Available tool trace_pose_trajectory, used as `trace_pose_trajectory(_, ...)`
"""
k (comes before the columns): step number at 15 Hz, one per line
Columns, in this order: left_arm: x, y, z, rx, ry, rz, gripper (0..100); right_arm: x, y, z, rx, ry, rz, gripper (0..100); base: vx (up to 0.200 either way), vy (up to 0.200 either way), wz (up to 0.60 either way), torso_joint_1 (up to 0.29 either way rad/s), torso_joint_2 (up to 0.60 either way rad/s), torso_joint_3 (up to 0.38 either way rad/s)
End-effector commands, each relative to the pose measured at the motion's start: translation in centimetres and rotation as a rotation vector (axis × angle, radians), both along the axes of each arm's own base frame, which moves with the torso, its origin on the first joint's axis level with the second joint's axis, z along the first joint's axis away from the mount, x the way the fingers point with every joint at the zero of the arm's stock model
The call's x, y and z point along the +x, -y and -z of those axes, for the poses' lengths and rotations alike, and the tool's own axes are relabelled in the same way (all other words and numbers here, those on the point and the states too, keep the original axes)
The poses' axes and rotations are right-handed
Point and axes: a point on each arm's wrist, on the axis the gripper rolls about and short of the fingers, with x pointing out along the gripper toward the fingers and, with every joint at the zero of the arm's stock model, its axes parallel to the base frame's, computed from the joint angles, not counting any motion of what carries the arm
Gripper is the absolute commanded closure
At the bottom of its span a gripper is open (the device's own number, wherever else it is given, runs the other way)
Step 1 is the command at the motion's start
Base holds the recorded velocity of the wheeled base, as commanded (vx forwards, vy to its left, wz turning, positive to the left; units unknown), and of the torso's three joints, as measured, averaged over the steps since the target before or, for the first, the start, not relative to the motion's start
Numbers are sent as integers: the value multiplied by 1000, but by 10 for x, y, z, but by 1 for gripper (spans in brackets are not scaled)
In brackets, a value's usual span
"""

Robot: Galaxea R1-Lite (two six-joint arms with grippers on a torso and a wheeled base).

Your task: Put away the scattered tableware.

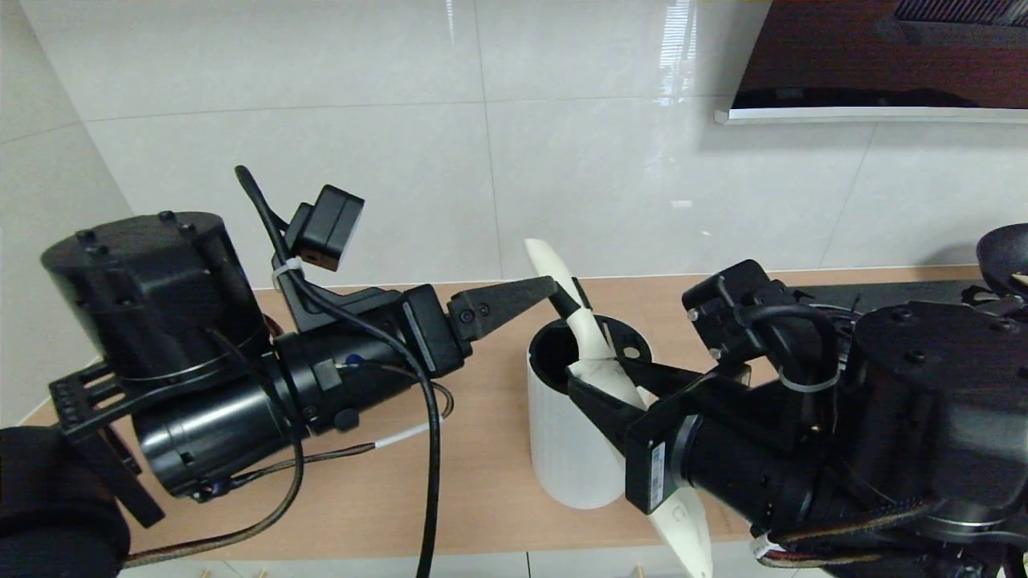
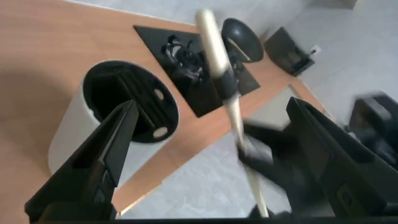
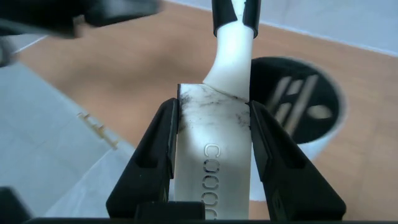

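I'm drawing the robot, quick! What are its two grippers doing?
Left gripper: open, holding nothing.
Right gripper: closed on the white spatula.

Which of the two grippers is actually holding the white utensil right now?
The right gripper: its fingers are clamped on the flat part of the white utensil. The left gripper is spread wide open near the utensil's upper end.

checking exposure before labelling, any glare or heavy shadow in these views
Head view: glare streaks on the glossy wall tiles, soft shadow under the cabinet; left wrist view: the holder is dark inside; right wrist view: white utensil evenly lit, no glare.
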Motion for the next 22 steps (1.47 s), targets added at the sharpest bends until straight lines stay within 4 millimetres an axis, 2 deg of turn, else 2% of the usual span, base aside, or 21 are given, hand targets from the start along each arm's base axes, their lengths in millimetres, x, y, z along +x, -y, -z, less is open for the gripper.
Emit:
trace_pose_trajectory(1,4,13,17,19,-23,27,0,-5,-7,4,-9,-6,-28,100,0,0,0,0,0,0)
trace_pose_trajectory(3,7,21,27,22,-26,32,0,-5,-11,9,-23,-14,-35,100,0,0,0,0,0,0)
trace_pose_trajectory(6,4,26,28,10,-8,32,0,-4,-17,13,-15,-9,-39,100,0,0,0,0,0,0)
trace_pose_trajectory(17,4,27,25,-9,26,2,0,-5,-18,18,-16,-4,-43,100,0,0,0,0,0,0)
trace_pose_trajectory(22,7,30,32,10,9,4,0,-5,-18,18,-16,-4,-43,100,0,0,0,0,0,0)
